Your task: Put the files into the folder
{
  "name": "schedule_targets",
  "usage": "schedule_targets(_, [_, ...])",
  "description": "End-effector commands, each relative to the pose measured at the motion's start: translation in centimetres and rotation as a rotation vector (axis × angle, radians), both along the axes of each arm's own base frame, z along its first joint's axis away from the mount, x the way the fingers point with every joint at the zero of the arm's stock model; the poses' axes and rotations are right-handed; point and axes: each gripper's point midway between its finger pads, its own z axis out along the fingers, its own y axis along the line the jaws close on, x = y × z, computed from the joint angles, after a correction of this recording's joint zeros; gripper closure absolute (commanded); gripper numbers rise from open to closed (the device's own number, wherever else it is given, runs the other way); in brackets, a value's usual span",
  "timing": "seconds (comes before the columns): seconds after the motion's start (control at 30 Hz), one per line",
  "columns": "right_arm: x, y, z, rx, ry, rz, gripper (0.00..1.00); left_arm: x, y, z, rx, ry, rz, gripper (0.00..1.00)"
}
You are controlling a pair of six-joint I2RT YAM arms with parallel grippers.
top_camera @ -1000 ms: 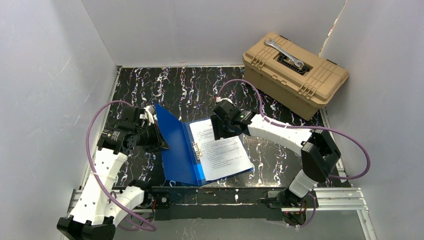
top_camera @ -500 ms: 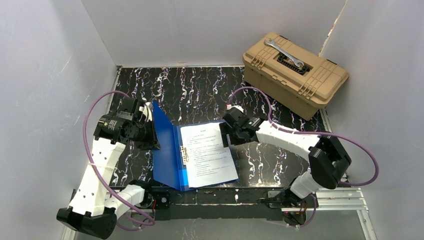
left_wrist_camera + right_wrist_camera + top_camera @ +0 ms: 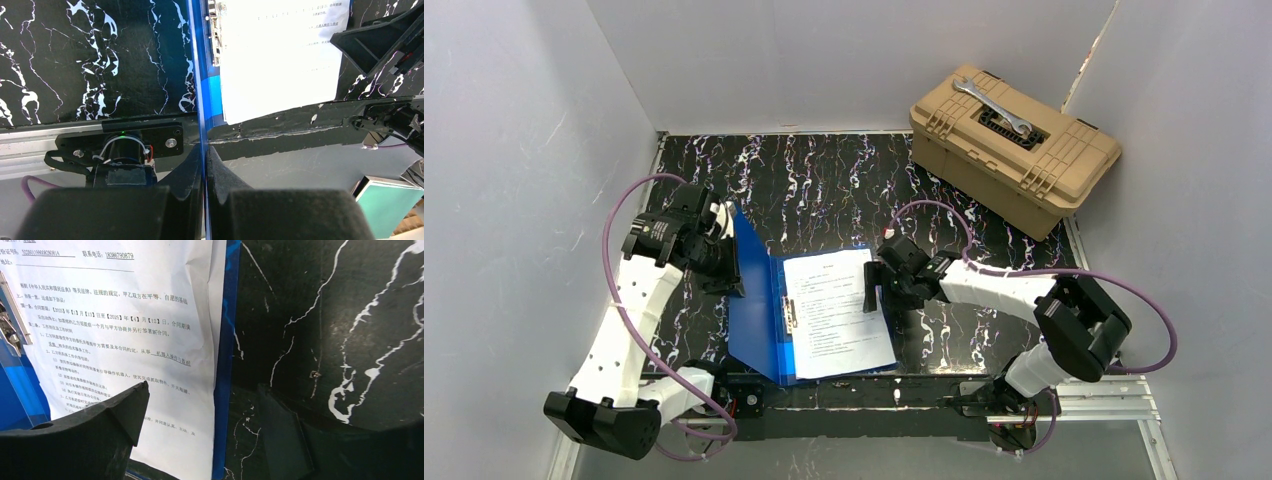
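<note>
Fingers (image 3: pixel 189 170) of the left gripper (image 3: pixel 204 150) are pinched shut on the front cover of the folder (image 3: pixel 200 75), whose thin blue edge runs up the middle of the left wrist view. From above, that cover stands tilted up at centre left while the back half lies flat on the table (image 3: pixel 824 190). The right gripper (image 3: pixel 200 410) is spread wide, one finger over the files (image 3: pixel 125 315) and the other over bare marble; contact with the paper cannot be told. The files lie on the folder's flat half at lower centre, with a metal clip (image 3: pixel 10 315) at their left edge. A toolbox (image 3: pixel 1014 150) sits upper right.
</note>
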Motion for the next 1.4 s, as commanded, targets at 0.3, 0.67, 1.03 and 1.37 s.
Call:
schedule_targets(0.3, [-1.5,2.1,-1.2,0.163,0.081,-0.036,0.13,1.1,-4.8,3.0,-0.286,-0.103,-0.115,0.62])
schedule_targets(0.67, [-2.0,2.0,-1.6,0.183,0.1,-0.043,0.12,2.2,-10.1,4.6,-0.655,-0.202,-0.135,0.1])
schedule_targets(1.03, [-0.7,-1.4,0.3,0.056,-0.022,-0.095,0.11,3.6,-13.9,2.0,-0.81,-0.278,-0.09,0.02])
schedule_targets(1.37, [-0.1,-6.4,7.5,0.018,-0.221,-0.194,0.09,5.4,-16.7,-5.5,-0.706,-0.199,-0.045,0.02])
